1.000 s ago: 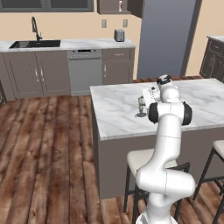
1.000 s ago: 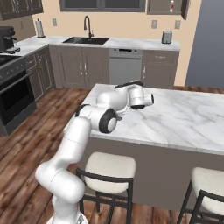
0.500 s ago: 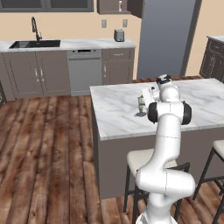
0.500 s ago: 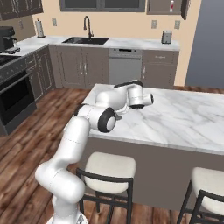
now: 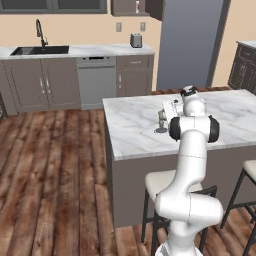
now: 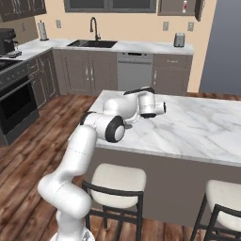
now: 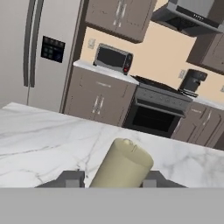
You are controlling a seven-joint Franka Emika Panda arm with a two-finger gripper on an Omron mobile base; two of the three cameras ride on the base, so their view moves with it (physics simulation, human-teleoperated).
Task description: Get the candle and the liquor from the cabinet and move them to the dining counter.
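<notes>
On the white grey-veined marble table [image 5: 135, 131] of the island, the short pale olive-beige candle [image 7: 121, 166] stands upright in its small dark round-dish holder [image 5: 161, 129], near the slab's left end. Between the gripper's [image 7: 113, 179] jaws the candle sits closely flanked on both sides; I cannot tell whether they press it. At twelve o'clock, a small white red-capped bottle [image 5: 137, 6] stands in the open dark brown wall cabinet [image 5: 131, 7].

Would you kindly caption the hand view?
Tool astride the pale olive-beige stick candle over the white marble dining counter.
</notes>
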